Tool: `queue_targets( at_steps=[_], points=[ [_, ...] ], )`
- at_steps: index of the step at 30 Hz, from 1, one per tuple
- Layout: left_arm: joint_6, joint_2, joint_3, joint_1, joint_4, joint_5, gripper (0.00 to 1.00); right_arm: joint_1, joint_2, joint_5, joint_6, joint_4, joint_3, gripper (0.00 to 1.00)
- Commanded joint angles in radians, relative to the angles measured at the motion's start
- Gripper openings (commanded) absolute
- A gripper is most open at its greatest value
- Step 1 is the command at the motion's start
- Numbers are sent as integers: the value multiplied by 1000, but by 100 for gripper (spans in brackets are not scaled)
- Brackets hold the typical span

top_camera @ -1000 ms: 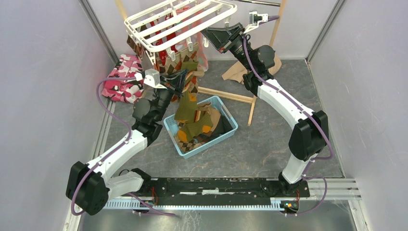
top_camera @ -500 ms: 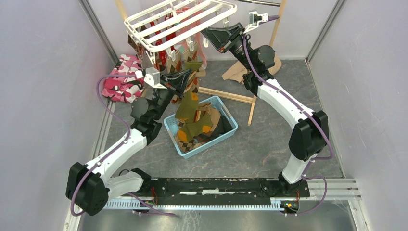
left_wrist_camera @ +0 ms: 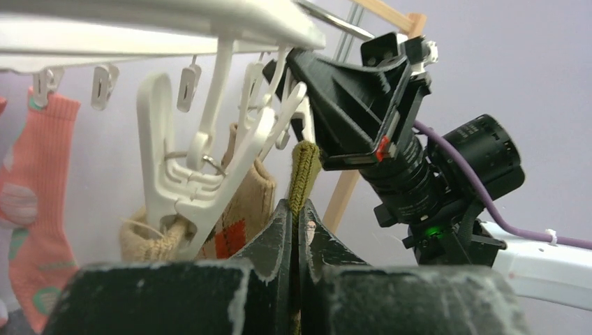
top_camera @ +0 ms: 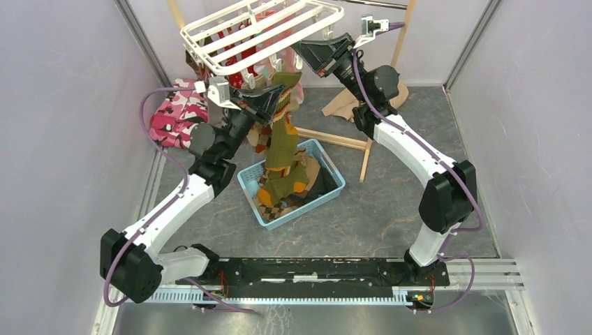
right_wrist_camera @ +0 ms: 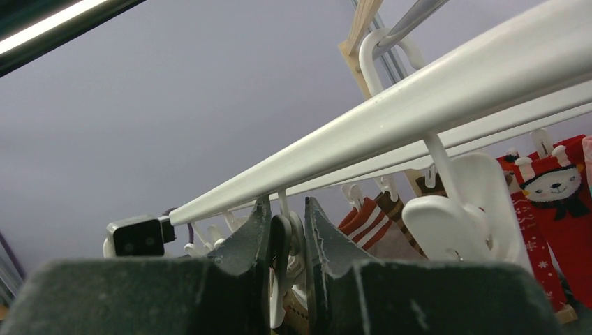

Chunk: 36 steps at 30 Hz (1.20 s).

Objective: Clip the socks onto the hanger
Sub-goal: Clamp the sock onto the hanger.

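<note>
The white hanger [top_camera: 258, 31] hangs at the back, with several socks clipped under it. My left gripper [top_camera: 285, 87] is shut on the cuff of an olive green sock [top_camera: 283, 143], which hangs down into the basket. In the left wrist view the cuff [left_wrist_camera: 305, 164] sticks up from my shut gripper [left_wrist_camera: 294, 209], just below the hanger's clips [left_wrist_camera: 202, 160]. An argyle sock [left_wrist_camera: 241, 209] hangs clipped beside it. My right gripper [top_camera: 301, 50] is at the hanger's right edge. In the right wrist view it [right_wrist_camera: 287, 209] is shut on a white clip [right_wrist_camera: 283, 241] under the bar [right_wrist_camera: 419, 91].
A blue basket [top_camera: 328, 164] with more socks stands below the hanger. A pink camouflage garment [top_camera: 174, 115] lies at the left, a beige cloth [top_camera: 342, 105] at the back right. A wooden rack's bar [top_camera: 328, 138] runs behind the basket. Walls close in on both sides.
My left gripper has risen and moved right with the olive sock, up to the hanger's clips beside my right gripper. The right arm has not moved.
</note>
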Motion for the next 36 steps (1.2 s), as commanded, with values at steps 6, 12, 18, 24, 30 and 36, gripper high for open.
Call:
queue_targets(
  at_steps=[6,12,18,24,30,36],
  points=[
    [-52,53,85,6,-73,1,2,-6,-13,-16,22,26,22,4],
    [-63,85,117,6,-66,9,2,-5,-13,-19,25,29,17,4],
    [-79,106,139,6,-70,3,2,-5,-14,-21,26,33,14,4],
    [-101,119,154,6,-73,-24,2,-6,-10,-22,29,37,11,4],
    [-126,136,174,6,-72,-35,2,-3,-10,-22,32,41,6,4],
    [-164,153,188,5,-50,-11,2,-4,-10,-21,33,48,-1,4]
  ],
)
